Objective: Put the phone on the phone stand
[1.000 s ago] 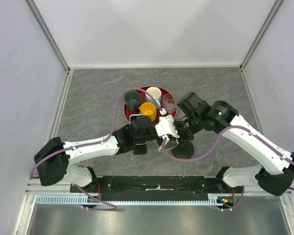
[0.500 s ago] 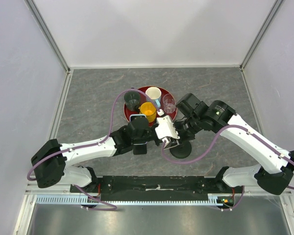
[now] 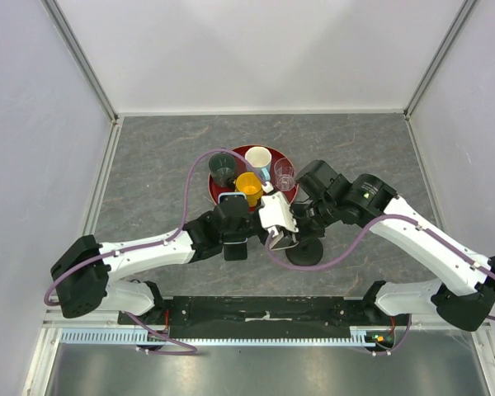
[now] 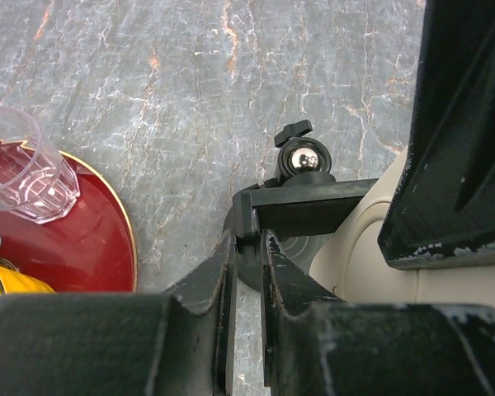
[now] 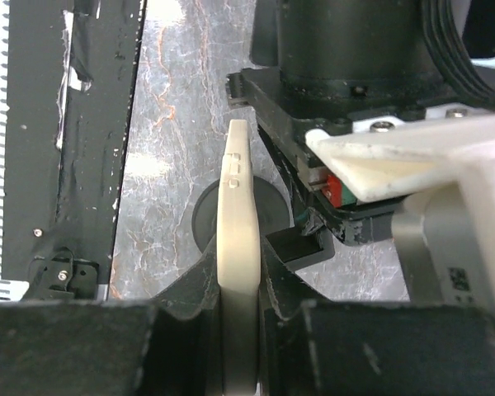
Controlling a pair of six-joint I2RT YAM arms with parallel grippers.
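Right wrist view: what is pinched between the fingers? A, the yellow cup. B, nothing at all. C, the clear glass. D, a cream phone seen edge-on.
D: the cream phone stands edge-on between the fingers of the right gripper, above the phone stand and its round base.

light: soft, even, coming from overhead, top view is looking pretty bright | shadows: only faint ones are falling on the table | glare: stand ball is catching a glint, phone edge is washing out pale | blur: near fingers are going mushy in both wrist views, table behind is looking sharp
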